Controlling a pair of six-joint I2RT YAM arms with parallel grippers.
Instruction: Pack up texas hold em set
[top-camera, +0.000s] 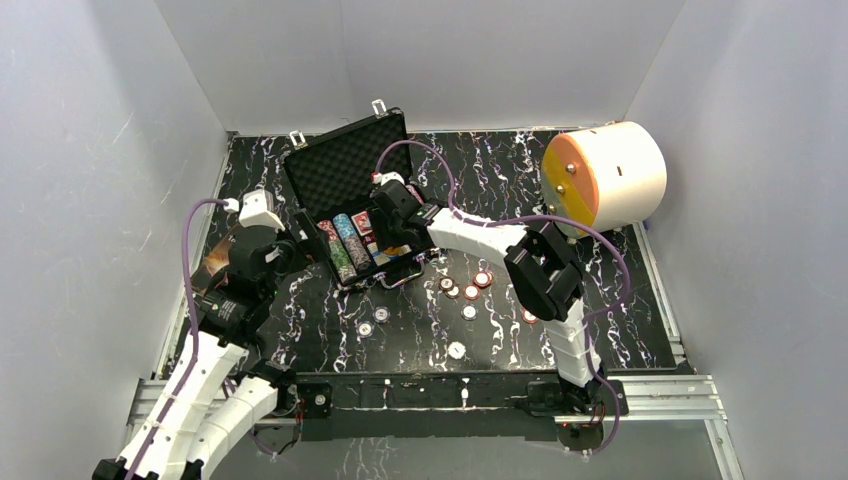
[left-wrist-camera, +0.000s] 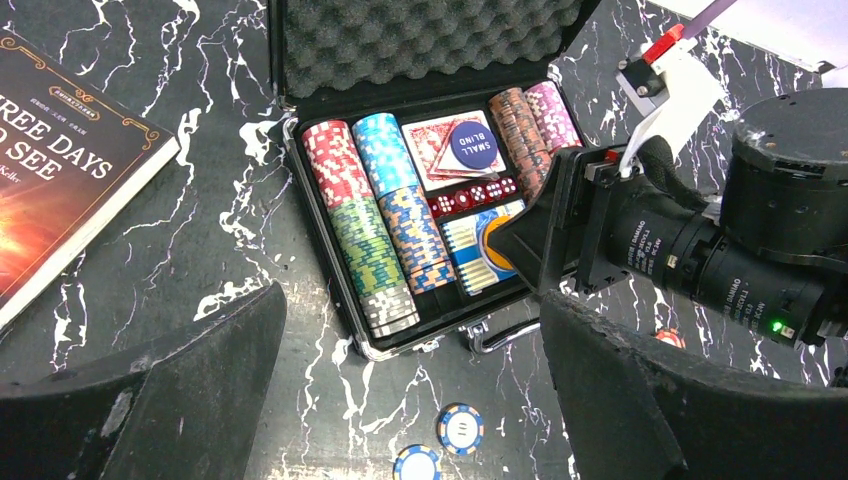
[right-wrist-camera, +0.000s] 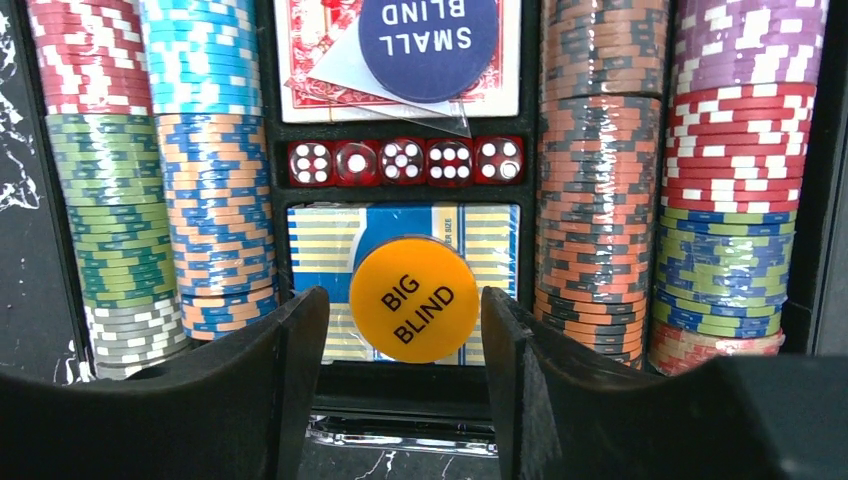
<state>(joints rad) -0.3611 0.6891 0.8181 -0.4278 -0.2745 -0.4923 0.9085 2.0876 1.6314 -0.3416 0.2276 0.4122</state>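
Note:
The open black poker case (top-camera: 352, 160) lies at mid-table, and its tray (left-wrist-camera: 330, 290) holds rows of chips, dice (right-wrist-camera: 405, 161), two card decks and a blue SMALL BLIND button (right-wrist-camera: 428, 35). An orange BIG BLIND button (right-wrist-camera: 414, 298) lies on the blue deck. My right gripper (right-wrist-camera: 403, 305) hangs open over the tray's near edge, with the button between its fingers and a gap on each side. My left gripper (left-wrist-camera: 412, 300) is open above the table in front of the case's left corner, holding nothing. Loose chips (top-camera: 469, 292) lie to the right of the case, and two blue ones (left-wrist-camera: 460, 428) lie in front of it.
A book (left-wrist-camera: 60, 170) lies on the table left of the case. A large white cylinder with an orange face (top-camera: 605, 175) rests at the back right. More chips (top-camera: 457, 350) are scattered toward the near edge. White walls enclose the marbled tabletop.

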